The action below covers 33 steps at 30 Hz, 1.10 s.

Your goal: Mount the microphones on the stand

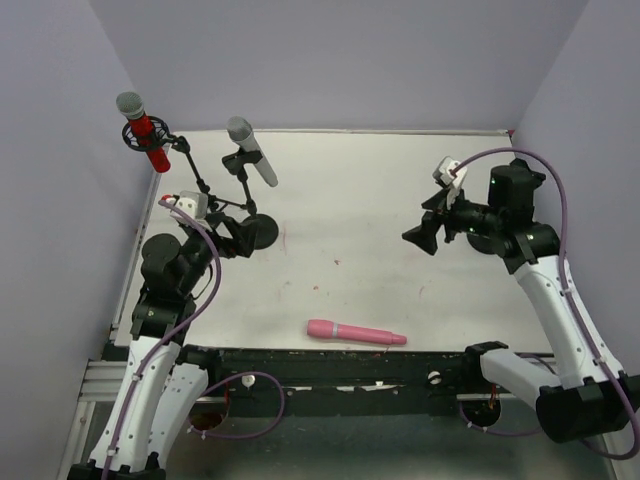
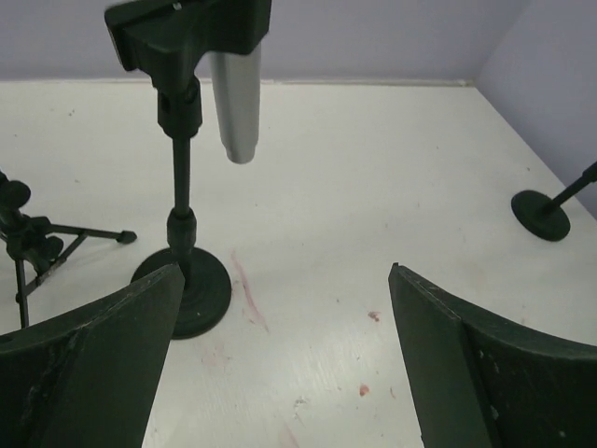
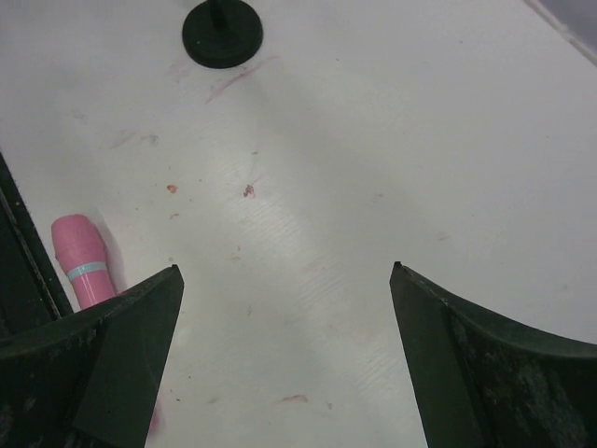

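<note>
**Microphones: red microphone (image 1: pixel 147 135) and silver-grey microphone (image 1: pixel 252 152) mounted, pink microphone (image 1: pixel 356 333) loose**

A white table (image 1: pixel 400 190) is recorded from above, enclosed by pale lilac walls on three sides. The left arm (image 1: pixel 165 290) is extended from the near-left corner. The right arm (image 1: pixel 545 270) is bent inward from the near-right.

A tripod stand (image 1: pixel 197 172) is placed at the far-left corner of the table. The red microphone, with its silver mesh head uppermost, is held in the black shock mount (image 1: pixel 133 133) of this stand. A round-base stand (image 1: pixel 262 232) is set just right of the tripod. The silver-grey microphone is carried tilted in its clip (image 2: pixel 191 28), head up and to the left, with the handle end hanging below the clip. In the left wrist view, a second round base (image 2: pixel 541 215) with a slanting rod is noted well to the right.

The pink microphone is found lying flat near the front edge of the table, roughly midway between the two arms and apart from both stands. One end of it is seen at the lower left of the right wrist view.

The left gripper (image 2: pixel 284 271) is observed with jaws spread wide and nothing between them, near the foot of the round-base stand. The right gripper (image 3: pixel 284 271) is likewise spread wide and empty, above bare table.

Small reddish marks (image 2: pixel 247 294) are noted on the table surface beside the stand's base.
</note>
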Each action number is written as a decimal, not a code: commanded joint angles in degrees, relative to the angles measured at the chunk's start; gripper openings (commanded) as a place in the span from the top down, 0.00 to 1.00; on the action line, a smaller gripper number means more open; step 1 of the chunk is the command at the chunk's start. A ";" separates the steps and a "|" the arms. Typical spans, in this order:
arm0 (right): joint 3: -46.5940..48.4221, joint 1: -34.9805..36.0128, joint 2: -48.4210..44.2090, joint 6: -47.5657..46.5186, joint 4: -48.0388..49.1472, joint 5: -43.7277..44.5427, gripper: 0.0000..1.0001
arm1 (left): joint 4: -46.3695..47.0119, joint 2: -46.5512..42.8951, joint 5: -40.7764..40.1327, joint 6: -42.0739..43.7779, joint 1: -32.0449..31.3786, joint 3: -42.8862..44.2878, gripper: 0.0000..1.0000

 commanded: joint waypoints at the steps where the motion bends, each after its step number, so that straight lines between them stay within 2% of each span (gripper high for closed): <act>1: 1.85 -4.33 -5.91 7.82 -7.33 13.71 0.00 | -8.72 -1.35 4.35 2.97 -0.26 -1.80 0.01; 6: -2.18 -16.28 -8.29 15.73 -4.08 16.89 0.00 | -8.02 -3.99 7.07 2.18 -0.26 -2.25 0.01; 10: -4.12 -22.97 -8.39 20.31 -1.00 20.74 0.02 | -7.05 -6.09 9.09 1.21 -0.26 -3.04 0.01; 14: -7.19 -24.65 -7.60 22.69 4.52 32.94 0.04 | -6.87 -7.33 9.80 1.03 -0.26 -3.13 0.01; 18: -13.16 -24.74 -6.02 23.22 16.90 42.98 0.09 | -6.61 -8.29 10.24 0.95 -0.26 -3.39 0.01; 23: -16.78 -24.74 -1.63 16.90 30.80 44.49 0.11 | -6.70 -8.30 10.24 1.12 -0.26 -3.57 0.01; 29: -21.52 -24.74 4.61 13.82 48.72 47.65 0.12 | -6.78 -7.60 9.97 1.21 -0.26 -3.57 0.01; 33: -24.77 -24.74 8.39 11.71 58.14 46.69 0.15 | -6.70 -7.07 9.71 1.30 -0.26 -3.66 0.01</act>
